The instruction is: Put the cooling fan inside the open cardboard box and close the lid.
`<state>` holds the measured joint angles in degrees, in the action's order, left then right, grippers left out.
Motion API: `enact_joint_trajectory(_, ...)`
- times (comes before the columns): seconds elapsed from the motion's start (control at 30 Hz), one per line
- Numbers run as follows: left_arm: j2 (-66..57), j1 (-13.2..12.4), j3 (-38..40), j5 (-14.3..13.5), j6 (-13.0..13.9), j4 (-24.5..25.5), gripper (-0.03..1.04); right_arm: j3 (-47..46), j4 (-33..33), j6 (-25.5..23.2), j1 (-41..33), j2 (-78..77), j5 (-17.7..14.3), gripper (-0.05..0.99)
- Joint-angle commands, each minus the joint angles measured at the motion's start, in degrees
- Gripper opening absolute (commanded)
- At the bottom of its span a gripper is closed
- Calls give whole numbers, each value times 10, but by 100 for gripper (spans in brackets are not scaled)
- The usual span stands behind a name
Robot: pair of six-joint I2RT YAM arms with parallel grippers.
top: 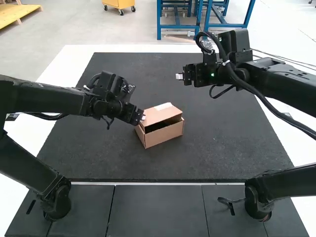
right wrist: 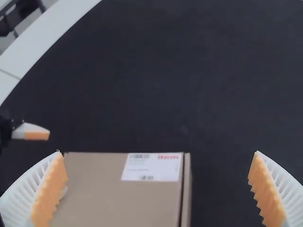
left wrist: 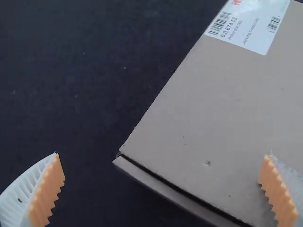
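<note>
Two risks stand out while the lid [top: 160, 109] of the cardboard box [top: 163, 133] sits partly raised, with a dark gap along its front edge.

First, your left gripper [top: 140, 117] is spread wide at the box's left rear corner. One of its orange pads [left wrist: 277, 191] is over the lid and the other is out past the box's edge, above the black mat [top: 237, 138]. I cannot tell whether it touches the cardboard. If you press down there alone, the light box will probably slide or tip on the mat. The outer finger could also catch in the seam at that corner and pry the lid up.

Second, the lid will likely spring back once you let go. Your right gripper [top: 180, 77], also wide open and holding nothing, hangs well above and beyond the box's far side. From there it looks down on the lid's white label [right wrist: 152, 166], too far off to brace anything.

The dark gap under the lid hides the inside, so you cannot confirm that the cooling fan is in the box. If it stands proud of the walls, the lid will jam.
</note>
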<state>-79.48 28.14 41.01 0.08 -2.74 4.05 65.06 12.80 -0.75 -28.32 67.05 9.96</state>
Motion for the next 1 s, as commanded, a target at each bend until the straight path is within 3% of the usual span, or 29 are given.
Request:
enact_joint_trajectory(0.0, 2, 1, 6, 8, 7, -5, 97, 7, -4, -5, 11, -15, 9, 88)
enact_joint_trajectory(0.37, -3, 2, -28, 6, 7, -32, 97, -9, -1, -5, 11, -15, 10, 88)
enact_joint_trajectory(0.73, -8, 49, -66, 1, 4, -54, 97, -26, 7, -4, 11, -21, 7, 88)
enact_joint_trajectory(0.97, -8, 49, -74, -6, 4, -60, 97, -27, 13, -3, 12, -27, 6, 88)
